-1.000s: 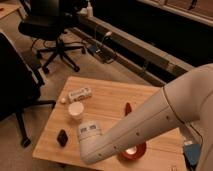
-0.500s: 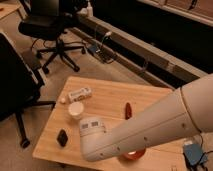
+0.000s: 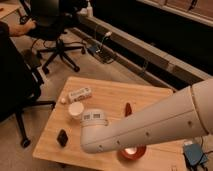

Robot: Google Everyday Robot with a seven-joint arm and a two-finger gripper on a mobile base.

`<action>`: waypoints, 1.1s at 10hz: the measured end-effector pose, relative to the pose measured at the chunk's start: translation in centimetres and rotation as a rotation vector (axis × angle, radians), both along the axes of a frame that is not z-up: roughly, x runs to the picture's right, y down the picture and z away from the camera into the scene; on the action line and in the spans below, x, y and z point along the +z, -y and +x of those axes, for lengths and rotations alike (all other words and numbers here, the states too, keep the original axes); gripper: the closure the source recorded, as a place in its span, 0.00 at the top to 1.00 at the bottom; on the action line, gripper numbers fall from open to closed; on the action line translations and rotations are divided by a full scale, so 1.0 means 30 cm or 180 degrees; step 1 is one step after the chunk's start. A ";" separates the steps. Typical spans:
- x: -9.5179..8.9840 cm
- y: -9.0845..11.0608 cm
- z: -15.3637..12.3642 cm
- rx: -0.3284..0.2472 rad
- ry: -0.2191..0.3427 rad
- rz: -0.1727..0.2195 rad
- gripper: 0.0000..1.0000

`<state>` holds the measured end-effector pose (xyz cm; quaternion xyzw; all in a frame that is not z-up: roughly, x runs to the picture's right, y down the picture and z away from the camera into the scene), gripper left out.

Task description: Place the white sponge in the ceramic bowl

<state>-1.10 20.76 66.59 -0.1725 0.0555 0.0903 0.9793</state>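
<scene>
Gripper: hidden behind the arm (image 3: 150, 125); cannot tell its grip.
White sponge: not visible on the table (image 3: 150, 100).
Ceramic bowl (image 3: 140, 154): peeks out beneath the arm.
Sponge-to-gripper direction: cannot tell.

— The gripper's fingers?
— Out of sight. The arm (image 3: 160, 122) lies across the table (image 3: 150, 97), over the ceramic bowl (image 3: 131, 153) at the near edge.
— Left of it?
— Cup (image 3: 76, 110), packet (image 3: 80, 93) behind, block (image 3: 62, 137) in front.
</scene>
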 end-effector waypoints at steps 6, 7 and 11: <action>0.017 0.047 0.108 0.0225 -0.0375 -0.0035 0.00; 0.015 0.052 0.121 0.0251 -0.0421 -0.0035 0.00; -0.021 0.081 0.165 0.0297 -0.0568 0.0000 0.00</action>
